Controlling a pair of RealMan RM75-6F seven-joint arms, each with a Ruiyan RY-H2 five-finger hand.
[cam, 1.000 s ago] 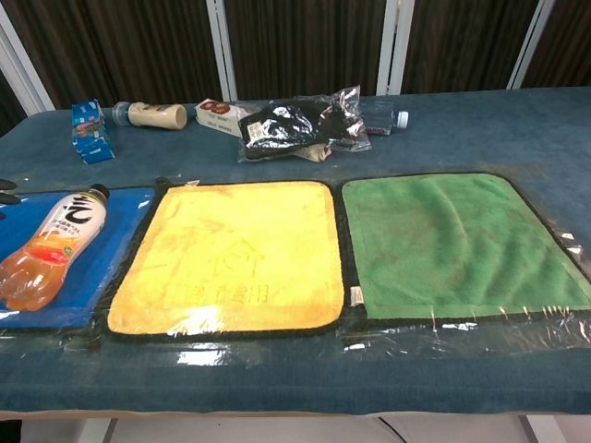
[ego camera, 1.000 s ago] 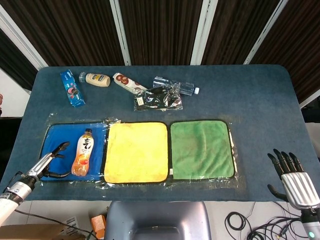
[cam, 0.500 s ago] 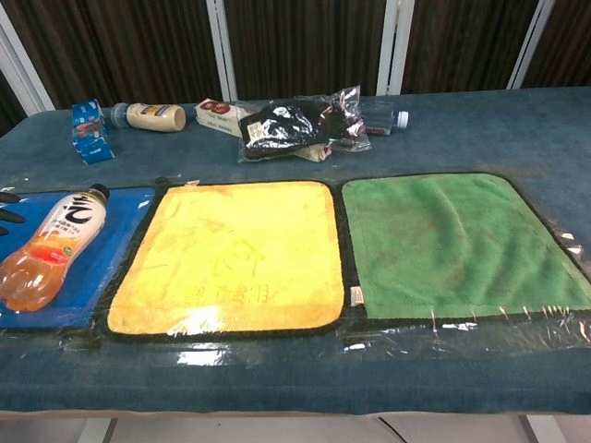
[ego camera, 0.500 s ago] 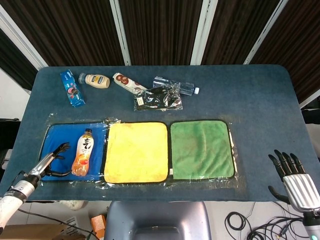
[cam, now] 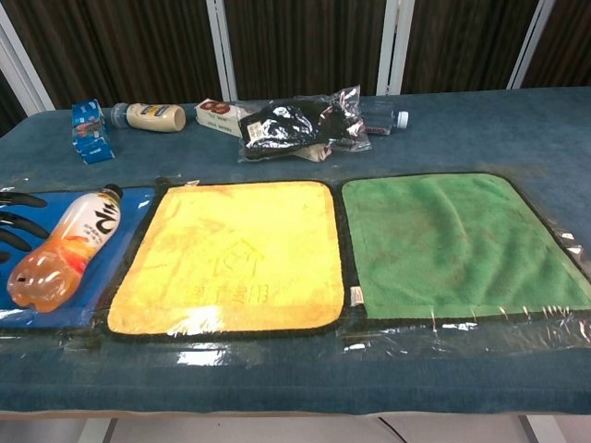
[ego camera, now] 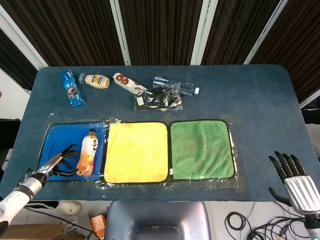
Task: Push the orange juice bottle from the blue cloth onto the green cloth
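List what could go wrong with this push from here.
1. The juice bottle lies on its side on the blue cloth with the left hand at its base end; pushed there, it may pivot or roll away from the fingers rather than travel straight.
2. It must cross the whole yellow cloth before the green cloth; the plastic film and cloth edges might snag it.
3. The cloths may bunch or slide under the push.
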